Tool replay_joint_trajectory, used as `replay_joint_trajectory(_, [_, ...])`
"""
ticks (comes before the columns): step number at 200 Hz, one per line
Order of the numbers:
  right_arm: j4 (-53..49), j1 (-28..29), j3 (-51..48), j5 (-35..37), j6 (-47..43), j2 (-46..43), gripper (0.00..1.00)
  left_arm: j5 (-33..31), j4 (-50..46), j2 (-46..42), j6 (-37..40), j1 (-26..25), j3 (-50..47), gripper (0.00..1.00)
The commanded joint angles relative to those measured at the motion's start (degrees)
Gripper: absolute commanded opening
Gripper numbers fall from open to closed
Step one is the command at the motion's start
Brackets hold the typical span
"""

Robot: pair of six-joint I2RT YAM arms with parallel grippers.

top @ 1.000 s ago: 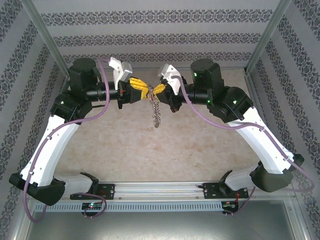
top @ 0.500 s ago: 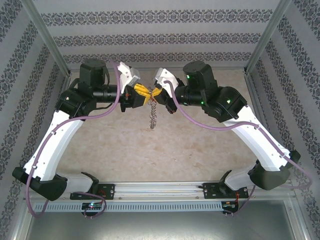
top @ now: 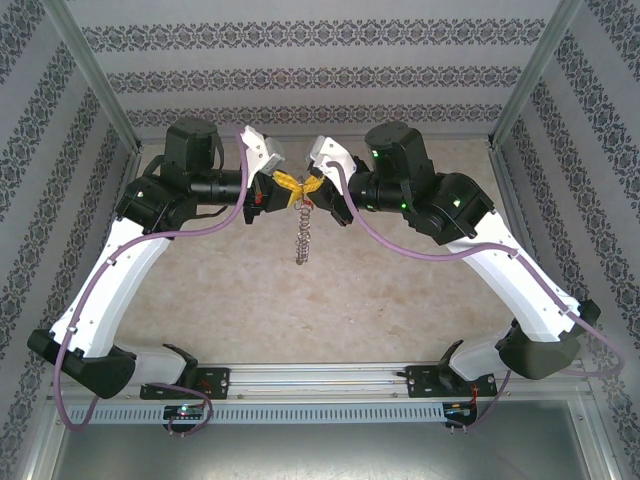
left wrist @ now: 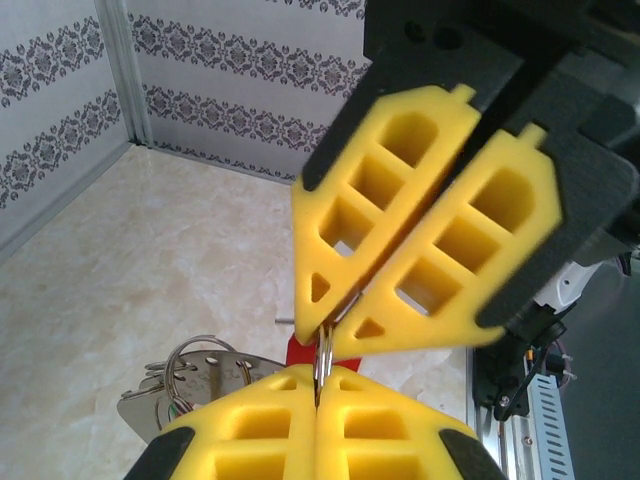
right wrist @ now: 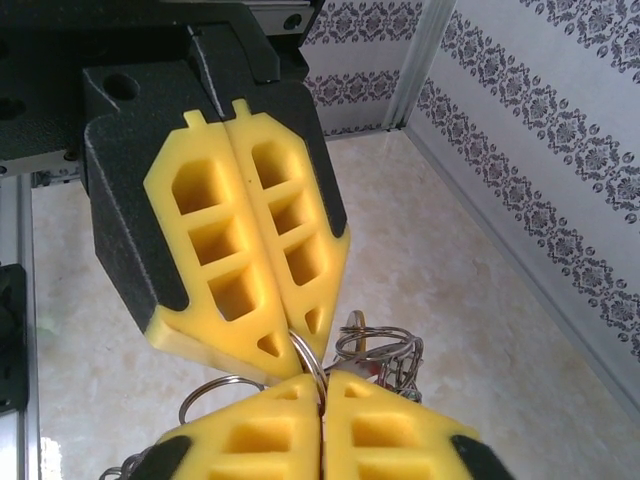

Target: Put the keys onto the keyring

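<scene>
Above the back middle of the table, my left gripper (top: 292, 184) and right gripper (top: 309, 188) meet tip to tip. Both are shut on one thin silvery ring (left wrist: 323, 356) at the top of the keyring. The rest of the keyring (top: 301, 235) hangs limp below them as a chain of metal links. In the right wrist view the pinched ring (right wrist: 312, 362) runs between my right gripper (right wrist: 322, 388) and the left fingers (right wrist: 250, 290), with a cluster of rings (right wrist: 385, 352) dangling behind. A red key head (left wrist: 298, 350) peeks out behind the left gripper (left wrist: 318, 385).
The beige table (top: 200, 290) lies under the hanging chain. Patterned walls and metal posts (top: 95, 85) close in the back and sides. A metal rail (top: 320, 378) runs along the near edge. A perforated metal tag (left wrist: 190, 385) hangs with the rings.
Both grippers have stayed about in place, still pinched together. The chain's lower end has swung slightly left and hangs straighter.
</scene>
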Motion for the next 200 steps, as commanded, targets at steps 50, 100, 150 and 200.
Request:
replay_joint_trajectory(50, [4.3,-2.4,-3.9,-4.2,6.0,-4.9,0.29,4.5,8.7,-2.0,-5.7,0.3,-1.3,0.0])
replay_joint_trajectory(100, [5.1,-3.1,-6.2,-6.2,7.7,-6.3,0.23,6.5,12.7,-2.8,-9.1,1.0,-2.1,0.0])
replay_joint_trajectory(150, [5.2,-3.3,-6.5,-7.8,8.0,-6.6,0.14,7.3,15.7,-3.5,-11.6,1.1,-3.0,0.0])
replay_joint_trajectory(200, [5.3,-3.4,-6.6,-8.8,7.9,-6.5,0.03,8.0,17.4,-3.9,-13.2,1.1,-4.1,0.0])
